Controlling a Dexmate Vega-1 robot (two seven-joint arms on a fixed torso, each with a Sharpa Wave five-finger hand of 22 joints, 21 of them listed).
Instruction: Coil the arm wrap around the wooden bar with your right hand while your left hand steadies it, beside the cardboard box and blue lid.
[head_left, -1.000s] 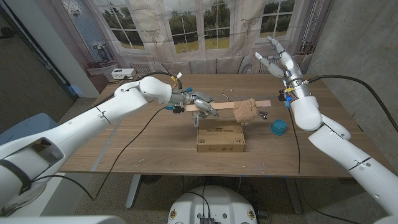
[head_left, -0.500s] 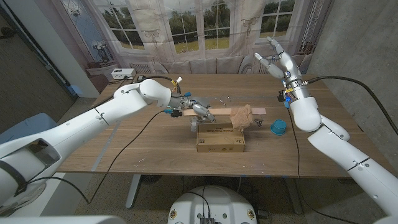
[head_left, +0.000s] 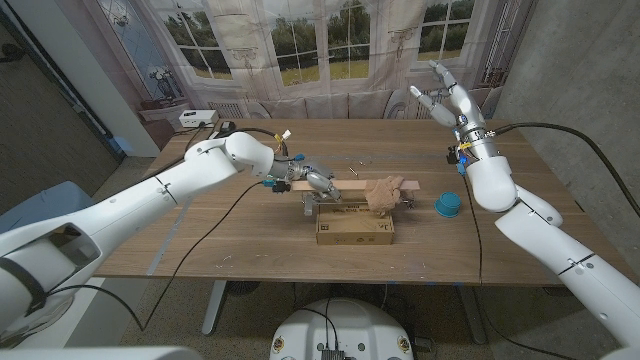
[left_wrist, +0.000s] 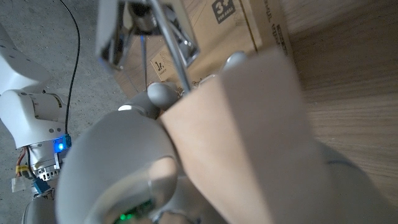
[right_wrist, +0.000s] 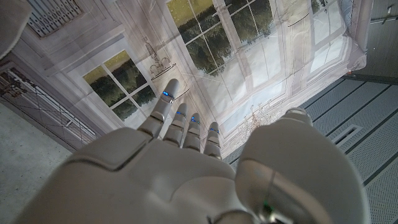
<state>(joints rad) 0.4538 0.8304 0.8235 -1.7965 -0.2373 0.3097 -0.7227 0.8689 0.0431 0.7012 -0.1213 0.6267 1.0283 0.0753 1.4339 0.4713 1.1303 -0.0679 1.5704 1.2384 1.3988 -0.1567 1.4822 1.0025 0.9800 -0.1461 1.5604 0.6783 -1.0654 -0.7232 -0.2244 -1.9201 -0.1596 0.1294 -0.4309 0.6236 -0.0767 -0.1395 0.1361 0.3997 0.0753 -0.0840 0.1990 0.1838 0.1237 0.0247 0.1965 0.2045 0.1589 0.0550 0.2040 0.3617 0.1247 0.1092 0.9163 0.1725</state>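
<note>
The wrap (head_left: 384, 192) sits bunched on the bar (head_left: 350, 187), which has been lowered closer over the box (head_left: 355, 226) near the lid (head_left: 447, 204). The bar is gripped by the left hand (head_left: 318, 183); the right hand (head_left: 447, 98) stays raised, fingers spread, so coiling looks finished.

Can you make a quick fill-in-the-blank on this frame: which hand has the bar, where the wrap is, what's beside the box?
1. The wooden bar is held at one end by the robot's ____ hand.
2. The tan arm wrap sits bunched on the bar, just above the ____ box.
3. The right hand is raised with fingers spread, holding ____.
4. The small lid on the table to the right of the box is ____ in colour.

Missing words: left; cardboard; nothing; blue
</note>
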